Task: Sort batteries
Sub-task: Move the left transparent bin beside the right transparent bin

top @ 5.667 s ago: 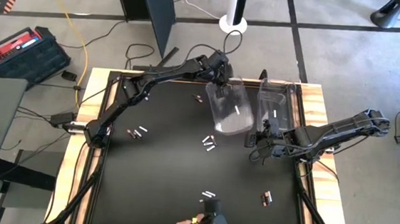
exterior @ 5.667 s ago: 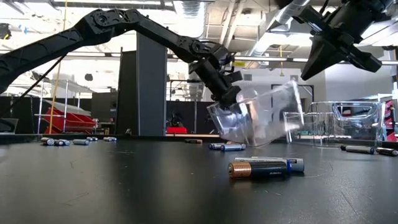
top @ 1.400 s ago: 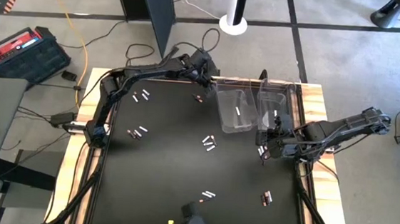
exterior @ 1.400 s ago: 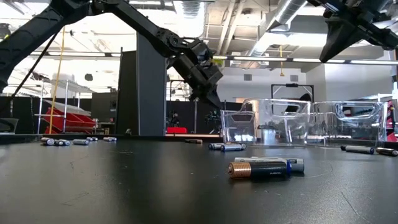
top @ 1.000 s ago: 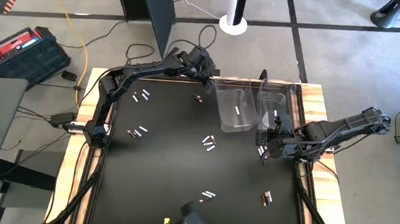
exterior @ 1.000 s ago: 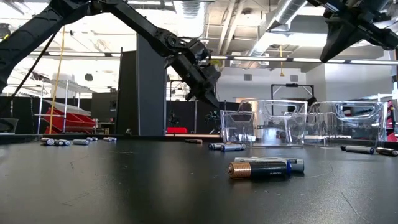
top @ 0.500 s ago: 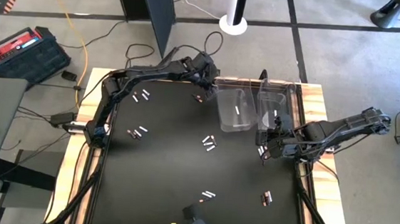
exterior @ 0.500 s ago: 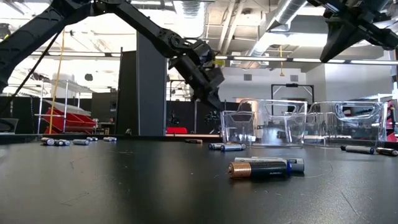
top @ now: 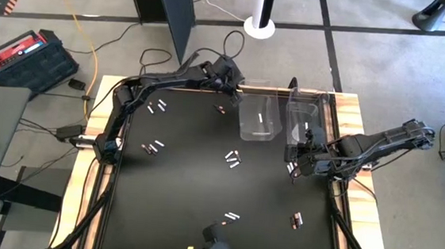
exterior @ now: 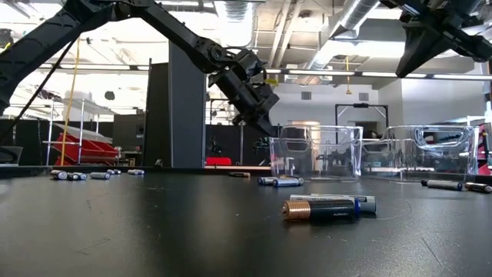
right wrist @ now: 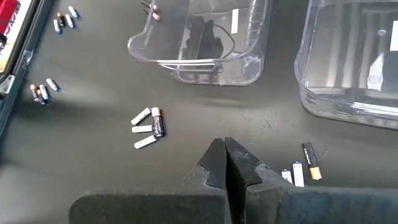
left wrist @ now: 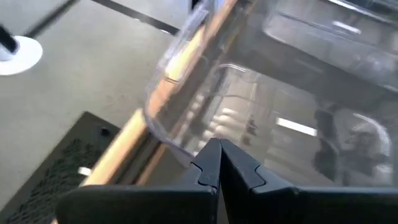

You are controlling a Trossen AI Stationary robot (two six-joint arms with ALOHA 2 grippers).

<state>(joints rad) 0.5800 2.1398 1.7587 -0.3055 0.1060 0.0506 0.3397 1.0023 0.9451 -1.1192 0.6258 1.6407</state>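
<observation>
Batteries scattered flat across mat, long axes mixed; one white label lies in left bin. Left gripper closed at bin's far-left corner, contact unclear. Right gripper closed, empty, beside right bin.

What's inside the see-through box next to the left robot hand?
One white label lies inside the clear bin beside the left gripper. Nothing else shows through its walls.
</observation>
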